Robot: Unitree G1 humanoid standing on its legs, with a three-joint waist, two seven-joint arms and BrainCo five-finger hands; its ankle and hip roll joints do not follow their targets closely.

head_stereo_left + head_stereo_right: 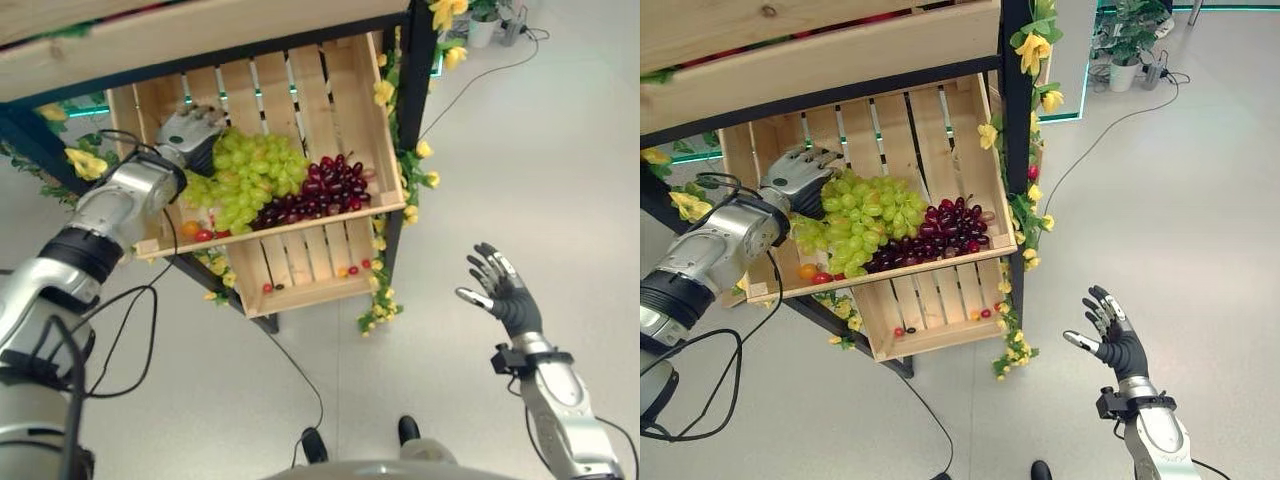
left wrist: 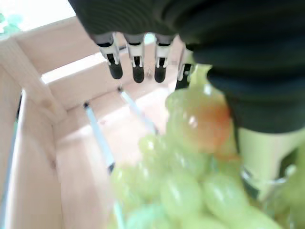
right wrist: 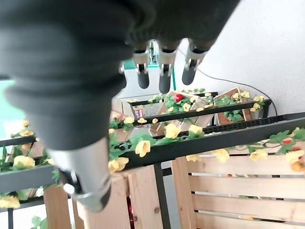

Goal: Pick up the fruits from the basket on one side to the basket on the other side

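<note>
Slatted pale wooden crate point(image 1: 345, 100) holding fruit.
Left hand point(image 1: 190, 128), fingers straight, on green grape bunch point(image 1: 252, 175) beside dark red grapes point(image 1: 325, 190); right hand point(image 1: 500, 285) spread, held in the air apart.

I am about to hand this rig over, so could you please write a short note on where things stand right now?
Left hand: inside the upper wooden crate, fingers straight, resting at the green grapes; not closed on them.
Right hand: open, held up in the air to the right of the stand, holding nothing.
Fruit: green grapes and dark red grapes lie side by side in the upper crate, with a few small red and orange fruits at its front edge. The lower crate holds a few small fruits.
Done: nothing lifted yet.
Left: grasp a fruit and carry it to the other crate.
</note>
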